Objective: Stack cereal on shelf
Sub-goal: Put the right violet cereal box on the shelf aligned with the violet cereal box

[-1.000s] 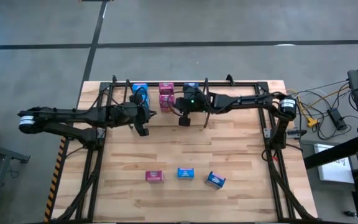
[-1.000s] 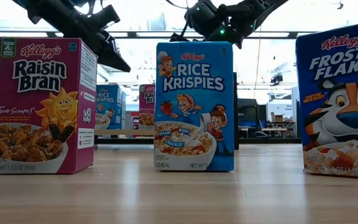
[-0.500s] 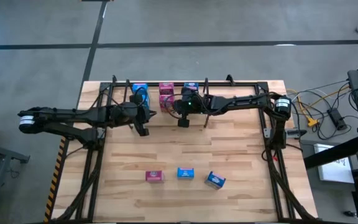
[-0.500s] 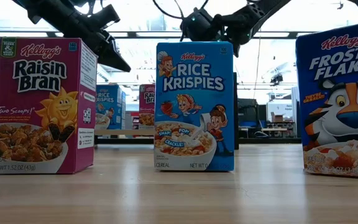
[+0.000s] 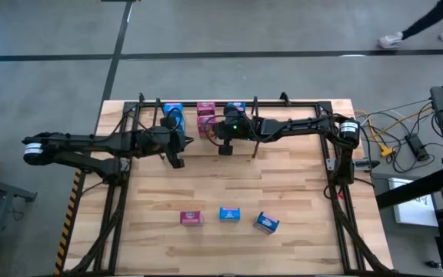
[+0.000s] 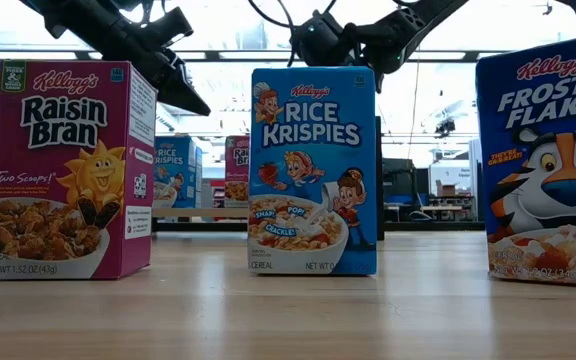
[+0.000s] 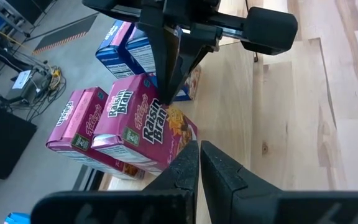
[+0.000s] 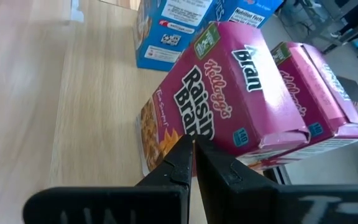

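Observation:
Three cereal boxes stand on their bases in a row near the table's front: a pink one (image 5: pixel 191 218) (image 6: pixel 63 170), a blue one (image 5: pixel 229 214) (image 6: pixel 313 170) and another blue one (image 5: pixel 266 223) (image 6: pixel 548 165). More boxes stand in the black rod shelf (image 5: pixel 298 104) at the far edge: two blue (image 5: pixel 172 112), two pink (image 5: pixel 205 119) (image 7: pixel 145 127) (image 8: pixel 229 118), two blue (image 5: pixel 235 108). My left gripper (image 5: pixel 177 158) (image 7: pixel 199 155) is shut and empty, just in front of the shelf. My right gripper (image 5: pixel 223 148) (image 8: pixel 191 152) is shut and empty, close by the pink boxes.
Slanted black support frames (image 5: pixel 114 200) (image 5: pixel 344 208) run along the table's left and right sides. Bare wood (image 5: pixel 229 181) lies between the shelf and the front row of boxes. A person's legs (image 5: pixel 421 31) cross the floor beyond the table.
My right gripper has moved a little toward the table's left edge, nearer the pink boxes in the shelf, and has stayed shut. The boxes have not moved.

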Available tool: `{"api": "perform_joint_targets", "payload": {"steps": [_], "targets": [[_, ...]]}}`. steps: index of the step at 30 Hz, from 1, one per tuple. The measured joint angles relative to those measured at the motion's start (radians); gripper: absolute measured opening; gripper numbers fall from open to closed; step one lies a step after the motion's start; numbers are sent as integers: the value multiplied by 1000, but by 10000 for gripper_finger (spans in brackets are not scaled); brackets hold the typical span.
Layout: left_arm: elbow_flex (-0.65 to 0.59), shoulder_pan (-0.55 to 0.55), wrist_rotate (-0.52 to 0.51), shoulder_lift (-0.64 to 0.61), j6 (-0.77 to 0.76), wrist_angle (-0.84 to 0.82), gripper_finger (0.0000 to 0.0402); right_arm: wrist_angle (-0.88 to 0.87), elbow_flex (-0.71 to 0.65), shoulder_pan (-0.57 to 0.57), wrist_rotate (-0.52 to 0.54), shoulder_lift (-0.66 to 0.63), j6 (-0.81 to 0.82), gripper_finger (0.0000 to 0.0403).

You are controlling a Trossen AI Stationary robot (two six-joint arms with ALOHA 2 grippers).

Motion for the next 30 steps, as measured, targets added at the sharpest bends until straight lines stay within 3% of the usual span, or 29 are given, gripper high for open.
{"api": "perform_joint_targets", "payload": {"steps": [13,24,30], "targets": [[1,0,0,40,-21,35,0,6,1,11,-7,3,-7,9],[1,7,-3,176,6,156,0,-29,1,43,-8,-29,-8,9],[1,37,-64,262,6,200,0,-76,1,63,-8,-77,-7,9]]}}
